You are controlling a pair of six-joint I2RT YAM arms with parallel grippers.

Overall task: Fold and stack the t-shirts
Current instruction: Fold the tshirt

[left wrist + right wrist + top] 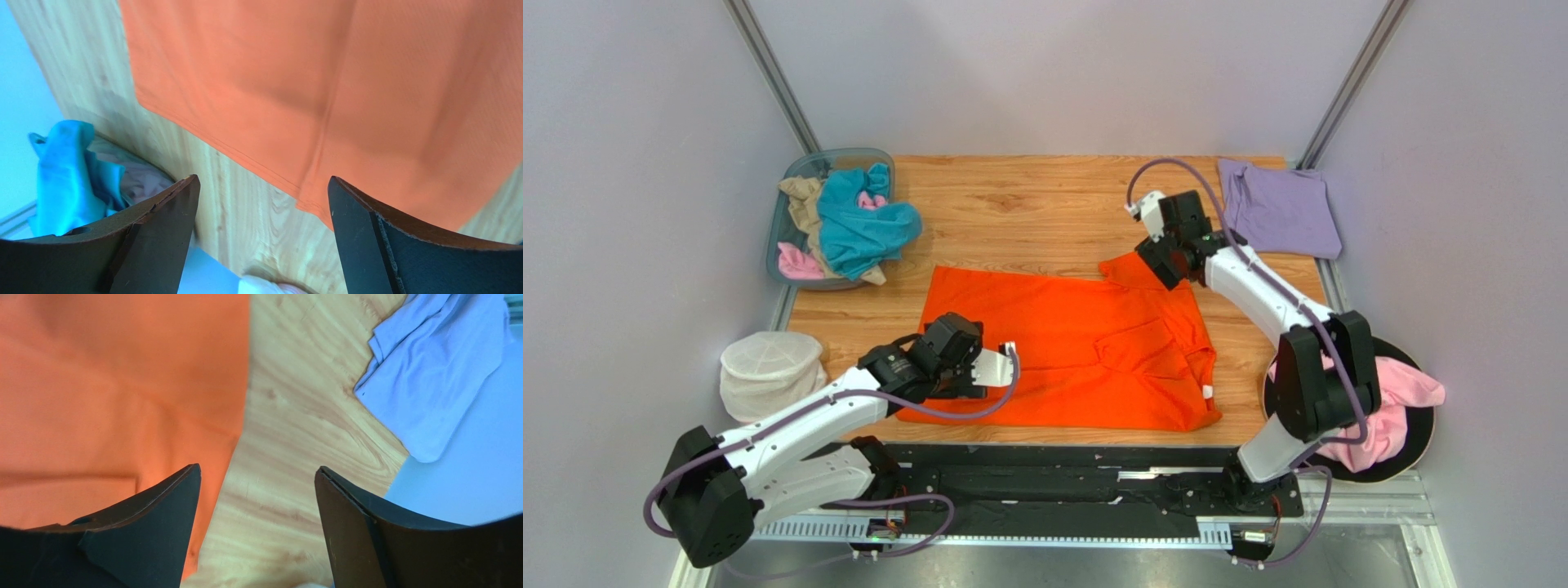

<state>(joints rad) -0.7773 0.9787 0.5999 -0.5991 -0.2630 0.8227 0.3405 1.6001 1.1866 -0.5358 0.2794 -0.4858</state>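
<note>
Orange cloth fills the middle of the table (1014, 208): the orange t-shirt (1075, 349) lies spread flat, long axis running left to right across the wood. Left gripper (1008, 364) hangs over the shirt's near-left end, jaws wide and empty. From its wrist camera the hem edge sits just ahead of the fingertips, with a fold corner lined up in the gap. Right gripper (1163, 272) is at the shirt's far-right corner, where a flap of cloth juts out. Its jaws are apart too, nothing held, with bare wood between them and the shirt's edge just to their left. So each arm has its own end of the shirt, on diagonally opposite corners, and the cloth lies inward from both. My read: the next pinch needs each gripper to drop onto that nearest edge. Beyond the shirt's far-right corner lies the lavender t-shirt (1277, 208); off its far-left corner, the teal t-shirt (860, 227) is heaped in a basket (830, 156).
</note>
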